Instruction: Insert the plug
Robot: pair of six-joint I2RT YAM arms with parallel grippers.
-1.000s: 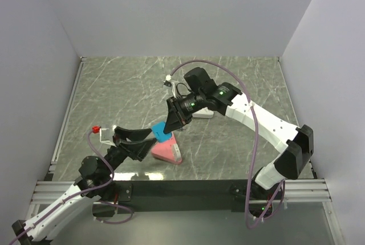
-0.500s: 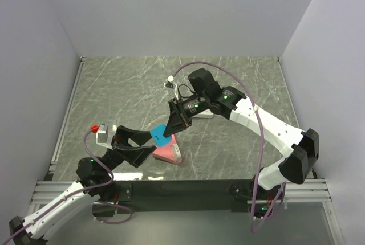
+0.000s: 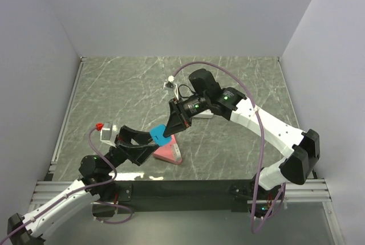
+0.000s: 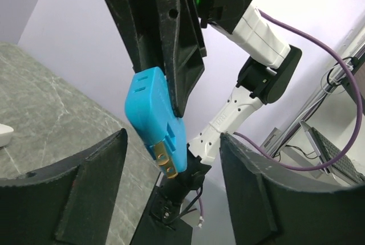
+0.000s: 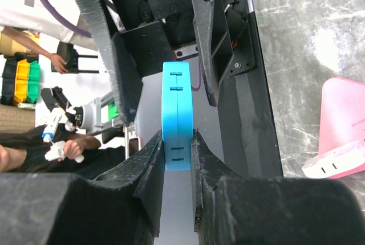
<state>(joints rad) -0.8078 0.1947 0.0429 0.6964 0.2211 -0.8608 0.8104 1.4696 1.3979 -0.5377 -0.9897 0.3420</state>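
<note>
My right gripper [image 3: 171,124] is shut on a blue plug [image 3: 160,134] and holds it above the table. In the right wrist view the plug [image 5: 178,114] stands edge-on between my right gripper's [image 5: 178,138] fingers. In the left wrist view the plug [image 4: 155,114] hangs from the right fingers with its brass prongs [image 4: 165,159] pointing down. My left gripper [image 3: 150,143] is open, and its jaws stand on either side of the plug without touching it [image 4: 172,137]. A pink socket block [image 3: 166,151] lies on the table just below the plug; it also shows in the right wrist view [image 5: 342,125].
A white object [image 3: 202,114] lies on the marble table [image 3: 114,91] under the right arm. A small camera sits on the right gripper. Grey walls enclose the table on three sides. A purple cable [image 3: 251,114] loops along the right arm.
My left gripper has shifted up and forward, so its open jaws now flank the plug more closely. The right gripper with the plug has barely moved in the last half second.
</note>
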